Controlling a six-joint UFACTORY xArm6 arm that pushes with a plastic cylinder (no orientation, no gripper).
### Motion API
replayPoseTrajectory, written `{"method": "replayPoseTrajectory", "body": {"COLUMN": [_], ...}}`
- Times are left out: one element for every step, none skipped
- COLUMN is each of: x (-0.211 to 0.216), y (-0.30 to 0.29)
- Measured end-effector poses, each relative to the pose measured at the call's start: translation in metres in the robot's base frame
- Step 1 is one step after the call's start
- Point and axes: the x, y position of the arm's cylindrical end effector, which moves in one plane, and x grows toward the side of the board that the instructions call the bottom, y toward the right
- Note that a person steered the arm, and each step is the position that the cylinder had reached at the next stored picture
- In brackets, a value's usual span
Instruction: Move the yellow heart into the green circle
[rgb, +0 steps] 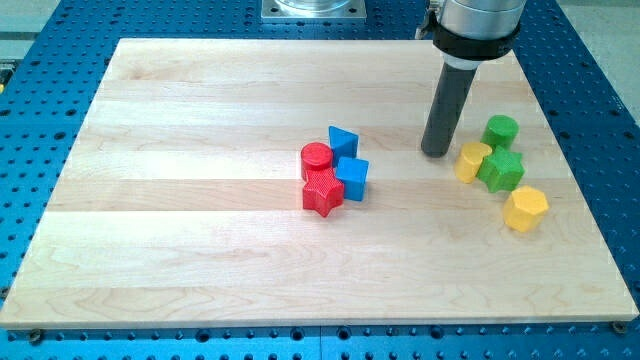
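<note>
The yellow heart (472, 160) lies at the board's right side, touching the green star (502, 170) on its right. The green circle (500, 130) stands just above them, toward the view's top right. My tip (435, 152) rests on the board just left of the yellow heart, a small gap away, and left and below the green circle. A yellow hexagon-like block (526, 208) lies below the green star.
In the board's middle sits a tight cluster: a red circle (317, 157), a red star (322, 191), a blue triangle-like block (343, 141) and a blue block (352, 177). The board's right edge (580, 180) runs close to the green and yellow blocks.
</note>
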Motion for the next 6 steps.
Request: {"method": "replayPoseTrajectory", "body": {"x": [0.004, 0.05, 0.066, 0.045, 0.007, 0.007], "y": [-0.016, -0.026, -0.016, 0.024, 0.051, 0.051]}}
